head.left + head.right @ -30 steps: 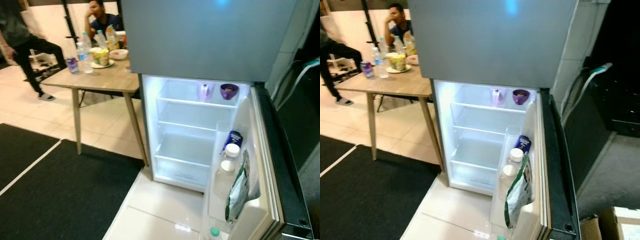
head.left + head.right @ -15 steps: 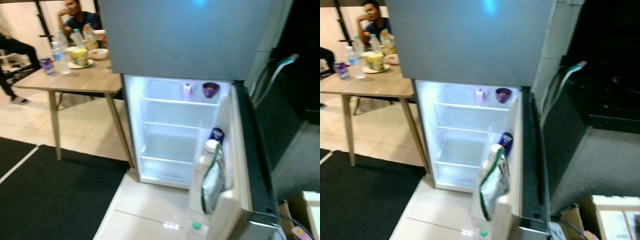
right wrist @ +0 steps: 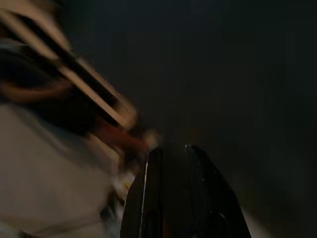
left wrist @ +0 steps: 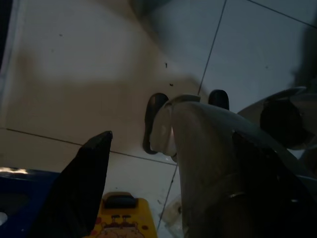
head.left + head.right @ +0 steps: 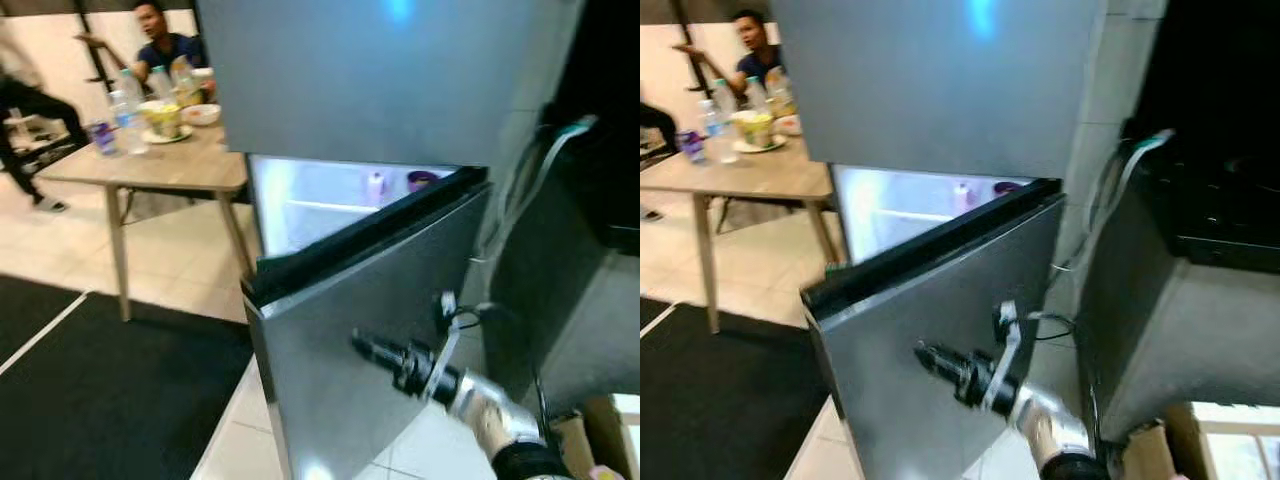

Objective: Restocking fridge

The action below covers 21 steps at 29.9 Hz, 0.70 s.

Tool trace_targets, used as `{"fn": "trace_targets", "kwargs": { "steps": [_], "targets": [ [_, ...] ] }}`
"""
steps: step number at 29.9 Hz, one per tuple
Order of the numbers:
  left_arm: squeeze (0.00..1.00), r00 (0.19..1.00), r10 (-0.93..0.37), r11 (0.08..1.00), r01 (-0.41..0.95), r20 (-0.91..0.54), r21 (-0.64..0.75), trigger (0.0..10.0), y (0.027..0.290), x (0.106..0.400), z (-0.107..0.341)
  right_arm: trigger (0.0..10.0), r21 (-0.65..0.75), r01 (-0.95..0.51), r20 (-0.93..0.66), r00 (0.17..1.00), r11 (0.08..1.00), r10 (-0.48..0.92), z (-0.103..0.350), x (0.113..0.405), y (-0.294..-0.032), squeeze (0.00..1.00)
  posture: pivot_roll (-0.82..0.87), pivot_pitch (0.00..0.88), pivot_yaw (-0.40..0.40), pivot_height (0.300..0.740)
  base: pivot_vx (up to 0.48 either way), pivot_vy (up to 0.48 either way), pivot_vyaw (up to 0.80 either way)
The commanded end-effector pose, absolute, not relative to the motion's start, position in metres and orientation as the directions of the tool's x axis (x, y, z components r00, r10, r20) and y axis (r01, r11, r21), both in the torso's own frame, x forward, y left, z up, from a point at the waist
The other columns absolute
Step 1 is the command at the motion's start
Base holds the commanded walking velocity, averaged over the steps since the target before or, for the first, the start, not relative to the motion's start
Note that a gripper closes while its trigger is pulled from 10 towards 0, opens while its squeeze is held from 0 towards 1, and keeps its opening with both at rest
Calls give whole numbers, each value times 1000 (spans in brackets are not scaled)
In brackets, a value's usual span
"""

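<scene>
Tiled floor (image 5: 190, 290), pale and glossy, with black mat (image 5: 110, 390) on the robot's left. Fridge (image 5: 390, 80): grey, 2 doors; upper door shut. Lower door (image 5: 370, 330): swung most of the way shut, a lit wedge of the interior showing above its dark top edge. Interior items visible through that gap: 1 pale cup (image 5: 375, 184) and 1 purple bowl (image 5: 421, 181), side by side on the top shelf. Right gripper (image 5: 362, 347): black, extended from the silver right arm (image 5: 490, 415), tip touching the outer face of the lower door; in the right wrist view its 2 fingers (image 3: 148, 208) lie close together with nothing between them, jaws clenched. Left gripper (image 4: 166, 148): hanging low over the floor tiles, jaws released and spread wide, nothing held; a robot leg (image 4: 208, 163) and foot lie between its fingers in that view, with a yellow object (image 4: 121, 218) near the edge, too dark to identify. Wooden surface (image 5: 150, 160) to the fridge's left, carrying 2 or more clear bottles (image 5: 120, 110), 1 can (image 5: 100, 136), 1 yellow cup on a plate (image 5: 165, 118), 1 white bowl (image 5: 202, 113). Seated person (image 5: 165, 45) behind it; a second person's leg (image 5: 30, 130) at the far left, blurred. Dark cabinet (image 5: 590, 250) to the fridge's right.
</scene>
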<state>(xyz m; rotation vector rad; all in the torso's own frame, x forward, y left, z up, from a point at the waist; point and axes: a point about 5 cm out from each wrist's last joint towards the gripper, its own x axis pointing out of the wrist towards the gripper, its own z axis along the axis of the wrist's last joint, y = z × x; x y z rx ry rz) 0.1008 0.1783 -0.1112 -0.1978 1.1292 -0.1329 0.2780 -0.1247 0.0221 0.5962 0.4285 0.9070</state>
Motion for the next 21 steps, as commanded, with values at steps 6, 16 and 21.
{"fn": "trace_targets", "kwargs": {
  "steps": [6, 16, 21],
  "targets": [
    [0, 370, -214, 973, -2, -904, -231, 10000, 174, 87, -115, 10000, 425, -356, -495, 679, 833, 542, -13, 265, -172, 0, -108, 0, -20, 740, 0, 0, 0],
    [0, 390, -202, 974, -11, -898, -224, 10000, 175, 92, -114, 10000, 198, -91, -761, 613, 976, 212, -59, 208, -224, 0, -108, 0, -18, 740, 0, 0, 0],
    [0, 387, -184, 980, 0, -904, -200, 10000, 178, 93, -114, 10000, 77, -43, -858, 505, 996, 89, -78, 165, -243, 0, -108, 0, -9, 740, 0, 0, 0]
  ]
}}
